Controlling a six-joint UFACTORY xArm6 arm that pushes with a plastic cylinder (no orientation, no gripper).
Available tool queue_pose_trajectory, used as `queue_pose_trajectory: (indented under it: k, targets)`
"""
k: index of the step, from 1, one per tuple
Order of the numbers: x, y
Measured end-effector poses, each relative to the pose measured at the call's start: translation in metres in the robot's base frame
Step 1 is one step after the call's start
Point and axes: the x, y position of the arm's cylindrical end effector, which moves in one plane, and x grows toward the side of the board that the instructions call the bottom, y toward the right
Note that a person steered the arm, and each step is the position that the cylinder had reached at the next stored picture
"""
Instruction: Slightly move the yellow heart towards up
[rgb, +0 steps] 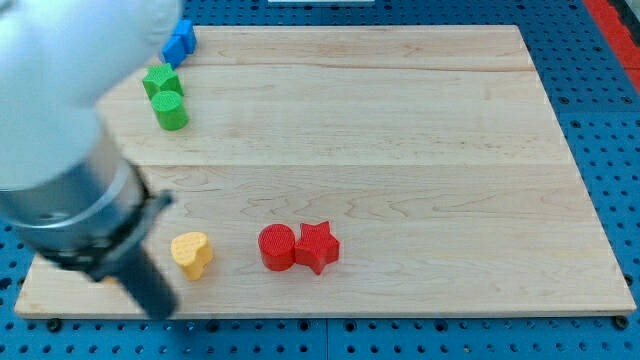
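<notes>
The yellow heart lies near the board's bottom edge, left of centre. My rod comes down from the big blurred arm at the view's left, and my tip rests at the board's bottom edge, just below and left of the heart, a small gap apart.
A red cylinder and a red star touch each other right of the heart. A green block and a green cylinder sit at the upper left, with a blue block above them. The wooden board lies on a blue pegboard.
</notes>
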Motion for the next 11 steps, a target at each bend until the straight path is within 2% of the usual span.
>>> queue_pose_trajectory:
  k: [4,6,10,11]
  targets:
    - [-0.020,0.002]
    - [-0.016,-0.017]
    - [-0.024,-0.018]
    - [-0.002,-0.028]
